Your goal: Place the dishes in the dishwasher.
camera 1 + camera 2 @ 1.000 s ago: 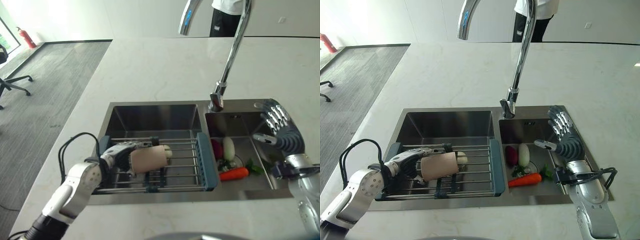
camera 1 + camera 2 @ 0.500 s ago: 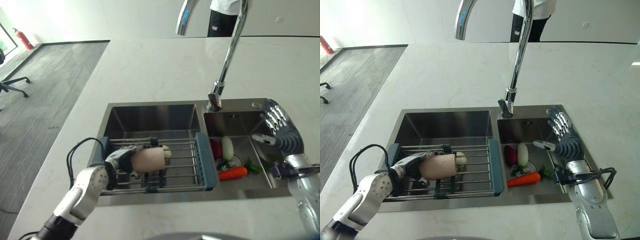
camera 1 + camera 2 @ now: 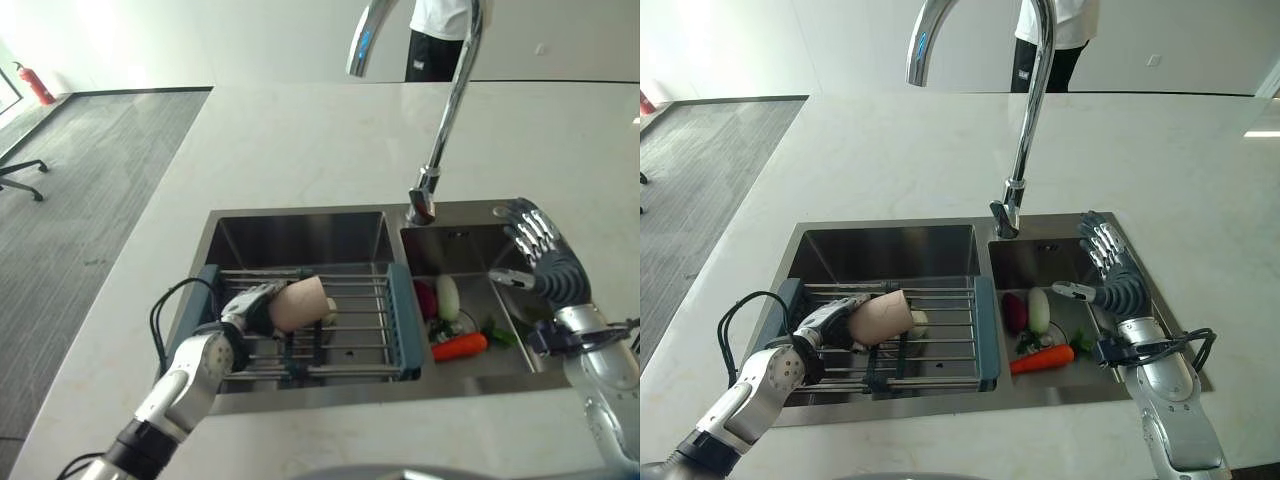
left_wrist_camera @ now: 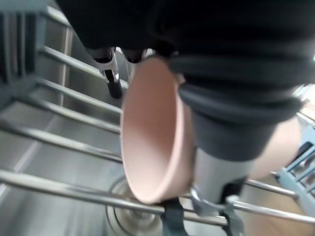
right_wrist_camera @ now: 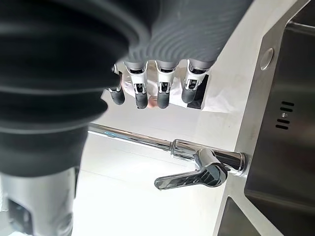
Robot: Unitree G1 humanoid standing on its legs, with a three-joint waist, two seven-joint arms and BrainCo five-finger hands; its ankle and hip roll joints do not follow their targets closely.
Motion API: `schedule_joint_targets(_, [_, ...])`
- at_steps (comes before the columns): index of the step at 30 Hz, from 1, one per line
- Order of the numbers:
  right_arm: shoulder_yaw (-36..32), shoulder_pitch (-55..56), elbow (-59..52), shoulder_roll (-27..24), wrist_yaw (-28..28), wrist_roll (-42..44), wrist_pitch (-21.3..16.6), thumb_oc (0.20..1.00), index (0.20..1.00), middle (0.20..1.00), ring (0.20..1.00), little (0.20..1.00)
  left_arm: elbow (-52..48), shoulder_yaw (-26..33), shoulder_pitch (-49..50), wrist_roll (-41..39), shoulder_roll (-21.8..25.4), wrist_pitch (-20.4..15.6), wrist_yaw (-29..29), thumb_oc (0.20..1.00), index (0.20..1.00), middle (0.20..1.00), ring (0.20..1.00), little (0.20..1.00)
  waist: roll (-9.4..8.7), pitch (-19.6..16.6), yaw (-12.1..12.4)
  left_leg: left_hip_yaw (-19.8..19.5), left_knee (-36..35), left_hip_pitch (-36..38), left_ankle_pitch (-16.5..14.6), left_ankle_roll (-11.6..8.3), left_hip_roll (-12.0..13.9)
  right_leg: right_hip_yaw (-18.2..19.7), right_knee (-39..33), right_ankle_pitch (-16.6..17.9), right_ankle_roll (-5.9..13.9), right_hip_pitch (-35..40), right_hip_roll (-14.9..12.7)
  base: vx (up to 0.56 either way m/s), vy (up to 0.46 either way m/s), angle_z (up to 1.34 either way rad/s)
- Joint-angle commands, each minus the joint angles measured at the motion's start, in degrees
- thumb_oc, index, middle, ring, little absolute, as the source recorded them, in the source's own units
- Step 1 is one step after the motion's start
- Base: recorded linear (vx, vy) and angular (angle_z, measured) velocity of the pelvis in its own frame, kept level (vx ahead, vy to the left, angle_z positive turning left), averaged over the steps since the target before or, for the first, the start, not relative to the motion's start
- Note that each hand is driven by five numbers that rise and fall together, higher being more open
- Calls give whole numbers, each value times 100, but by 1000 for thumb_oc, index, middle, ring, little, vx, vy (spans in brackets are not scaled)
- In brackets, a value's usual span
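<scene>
Okay, my left hand (image 3: 252, 310) has its fingers curled round the pink cup (image 3: 298, 302), lying sideways over the sink rack (image 3: 350, 330), mouth to the left; right hand (image 3: 540, 262) idle, fingers straight.

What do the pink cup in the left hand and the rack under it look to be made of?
The cup, held in the left hand, looks like matte glazed ceramic, possibly plastic: an even pale pink with a thick rounded rim and no sharp glare. The rack looks like polished steel rods, which carry bright reflections, with dull blue-grey end pieces that look like plastic.
</scene>
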Motion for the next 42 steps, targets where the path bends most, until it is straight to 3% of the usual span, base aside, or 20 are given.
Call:
schedule_joint_targets(1, [-176, -553, -175, -204, 24, -49, -289, 1000, 1000, 1000, 1000, 1000, 430, -352, -504, 117, 9, -153, -5, 200, 200, 200, 200, 200, 156, 56, -116, 26, 23, 329, -474, -20, 259, 191, 34, -265, 346, 280, 2, 0, 0, 0])
schedule_joint_targets(10, [-103, -562, -160, -217, -59, -167, -331, 1000, 1000, 1000, 1000, 1000, 126, -290, -540, -698, 54, -601, 150, 200, 200, 200, 200, 200, 170, 92, -108, 43, 23, 366, -484, -11, 245, 181, 34, -249, 351, 304, 2, -3, -7, 0])
schedule_joint_targets(11, [-251, -444, -138, -288, -73, -112, -418, 1000, 1000, 1000, 1000, 1000, -244, 102, -348, -1200, 241, -988, 338, 200, 200, 200, 200, 200, 185, 114, -64, 11, 23, 391, -497, -4, 226, 181, 34, -246, 348, 316, 10, -30, -84, -1])
schedule_joint_targets(14, [-394, -283, -163, -275, -144, -131, -461, 1000, 1000, 1000, 1000, 1000, -526, 626, -44, -1861, 289, -1374, 624, 200, 200, 200, 200, 200, 195, 120, 3, -15, 23, 396, -491, -10, 231, 164, 34, -264, 322, 332, 23, -8, -71, -1])
schedule_joint_targets(17, [-753, 168, -245, -91, -2, -155, -630, 1000, 1000, 1000, 1000, 1000, -1084, 1722, 775, -2583, 177, -2182, 954, 200, 200, 200, 200, 200, 212, 111, 104, -16, 23, 431, -506, -37, 273, 138, 34, -336, 263, 376, 59, -7, -112, 2])
schedule_joint_targets(20, [-890, 344, -294, -28, 93, -119, -736, 1000, 1000, 1000, 1000, 1000, -1182, 2342, 1120, -2734, 76, -2416, 1874, 200, 200, 200, 200, 200, 192, 83, 149, 12, 23, 435, -468, -69, 335, 105, 34, -382, 198, 377, 103, -62, -152, 4])
schedule_joint_targets(23, [-1058, 483, -323, 124, 171, -95, -797, 1000, 1000, 1000, 1000, 1000, -1308, 2921, 1545, -3026, -173, -2779, 2197, 200, 200, 200, 200, 200, 190, 21, 220, 65, 23, 286, -213, -268, 559, -23, 34, -455, 94, 327, 203, -146, -218, 21])
schedule_joint_targets(25, [-1118, 451, -389, 85, 40, -115, -712, 1000, 1000, 1000, 1000, 1000, -1394, 2953, 1578, -3216, -251, -3056, 2220, 200, 200, 200, 200, 200, 205, 79, 283, 8, 23, 88, -47, -416, 673, -38, 34, -497, 50, 321, 283, -379, -116, 33])
schedule_joint_targets(26, [-1031, 31, -200, -217, -90, -40, -646, 1000, 1000, 1000, 1000, 1000, -1498, 2820, 1433, -3269, -354, -3250, 2430, 200, 200, 200, 200, 200, 134, 231, 394, -77, 580, 183, -189, -240, 405, 72, 34, -483, -62, 243, 279, -656, -72, 20])
schedule_joint_targets(27, [-1040, -55, -135, -327, -154, 59, -723, 1000, 1000, 1000, 1000, 1000, -1547, 2710, 1262, -3363, -389, -3246, 2419, 200, 200, 200, 200, 200, -18, 316, 395, 125, 1733, -123, -177, -234, 455, -64, 34, -407, -150, 199, 184, -753, -55, -11])
schedule_joint_targets(28, [-1053, -98, -70, -359, -190, 88, -808, 1000, 1000, 1000, 1000, 1000, -1548, 2647, 1115, -3362, -430, -3282, 2387, 200, 200, 200, 200, 200, -86, 358, 380, 66, 2577, -321, -275, -243, 454, -135, 34, -339, -209, 121, 152, -630, 12, -10])
schedule_joint_targets(30, [-1006, -191, -10, -359, -263, 8, -957, 1000, 1000, 1000, 1000, 1000, -1561, 2482, 867, -3279, -528, -3266, 2429, 200, 200, 200, 200, 200, -97, 434, 296, -303, 3340, -372, -757, -114, 153, -165, 34, -144, -184, -87, 107, -537, 249, 41])
schedule_joint_targets(31, [-982, -239, -80, -356, -280, -94, -952, 1000, 1000, 1000, 1000, 1000, -1524, 2341, 737, -3247, -605, -3286, 2510, 200, 200, 200, 200, 200, -11, 461, 164, -428, 3239, -100, -1110, -28, -126, -154, 34, 63, -109, -301, 72, -454, 531, 31])
schedule_joint_targets(32, [-896, -346, -33, -319, -287, -194, -910, 1000, 1000, 1000, 1000, 1000, -1402, 2264, 683, -3234, -592, -3369, 2519, 200, 200, 200, 200, 200, 129, 432, -34, -152, 2262, 477, -1330, 55, -207, -143, 44, 319, 35, -557, 94, -429, 606, 5])
schedule_joint_targets(33, [-851, -386, -34, -270, -306, -268, -884, 1000, 1000, 1000, 1000, 1000, -1345, 2230, 608, -3238, -545, -3375, 2494, 200, 200, 200, 200, 200, 155, 444, -101, -218, 1649, 808, -1701, 207, -430, -110, 80, 545, 207, -780, 33, -301, 478, 8])
schedule_joint_targets(34, [-866, -361, -65, -256, -360, -303, -875, 1000, 1000, 1000, 1000, 1000, -1344, 2243, 560, -3262, -499, -3356, 2426, 200, 200, 200, 200, 200, 170, 483, -98, -452, 1229, 961, -1785, 281, -593, -58, 81, 724, 358, -1001, 4, -436, 384, 38])
schedule_joint_targets(35, [-1017, -224, -64, -208, -371, -172, -941, 1000, 1000, 1000, 1000, 1000, -1436, 2354, 544, -3369, -423, -3338, 2178, 200, 200, 200, 200, 200, 114, 504, -80, -709, 795, 993, -1812, 419, -793, 7, 62, 867, 516, -1296, -33, -446, 290, 35])
schedule_joint_targets(39, [-1187, -89, -130, 8, -309, -187, -962, 1000, 1000, 1000, 1000, 1000, -1475, 2413, 692, -3416, -417, -3383, 2071, 200, 200, 200, 200, 200, 105, 645, -66, -814, 369, 985, -1586, 531, -911, -33, 268, 870, 435, -1458, 25, -369, 212, 28])
schedule_joint_targets(42, [-1292, 19, -294, 154, -262, 64, -1039, 1000, 1000, 1000, 1000, 1000, -1513, 2566, 805, -3341, -413, -3582, 2014, 200, 200, 200, 200, 200, 161, 636, -58, -763, 46, 876, -1313, 648, -818, 225, 1219, 386, 336, -1415, 83, -301, 120, 17])
